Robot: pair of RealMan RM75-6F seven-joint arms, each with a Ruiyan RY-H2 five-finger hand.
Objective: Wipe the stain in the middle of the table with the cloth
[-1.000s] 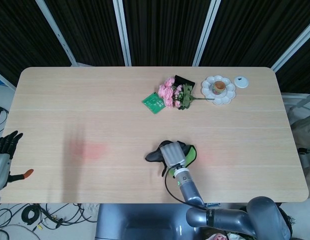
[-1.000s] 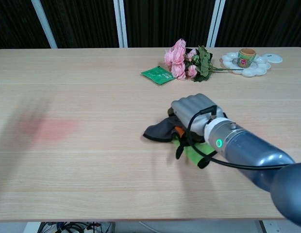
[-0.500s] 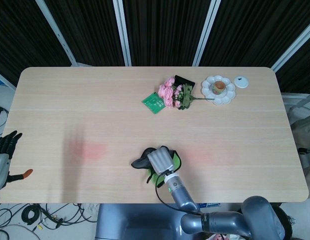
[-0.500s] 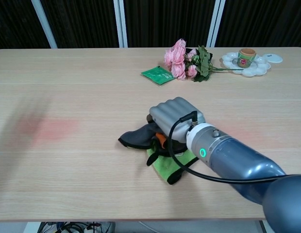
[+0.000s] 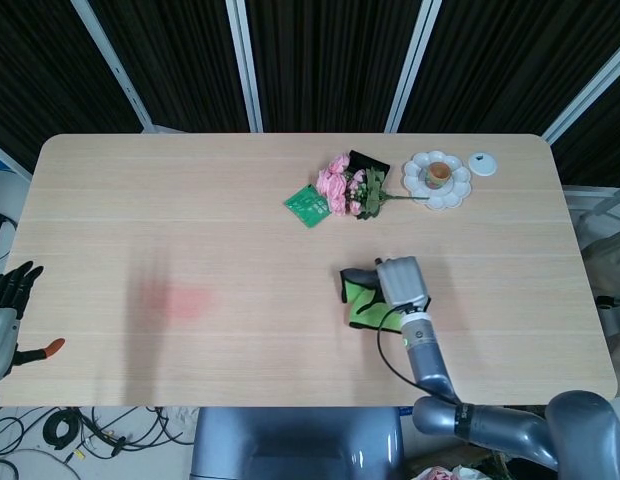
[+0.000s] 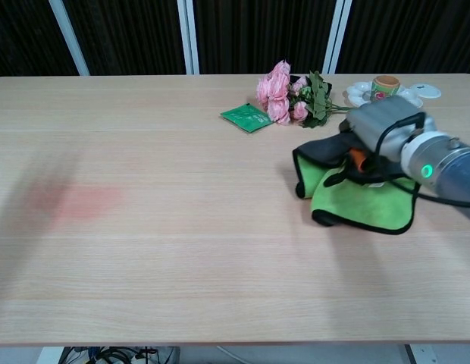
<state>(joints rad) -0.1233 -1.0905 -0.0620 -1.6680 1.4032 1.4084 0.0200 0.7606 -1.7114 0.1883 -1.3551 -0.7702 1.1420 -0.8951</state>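
The green cloth (image 5: 357, 296) with a dark edge (image 6: 357, 197) lies bunched right of the table's middle. My right hand (image 5: 400, 282) (image 6: 381, 130) grips its upper part, fingers curled into the fabric, and the rest spreads on the wood below the hand. A pale pink stain (image 5: 186, 301) (image 6: 74, 202) marks the table well to the left of the cloth, apart from it. In the head view, my left hand (image 5: 6, 312) hangs over the table's left edge, fingers spread and holding nothing.
At the back right lie a bunch of pink flowers (image 5: 352, 187) (image 6: 289, 94), a green packet (image 5: 307, 206) (image 6: 247, 117), a white scalloped plate (image 5: 425, 190) bearing a small cup (image 6: 385, 88), and a small white lid (image 5: 481, 163).
The right hand first slid the cloth left and toward the front edge, then swept it right and farther back. The left hand has not moved.
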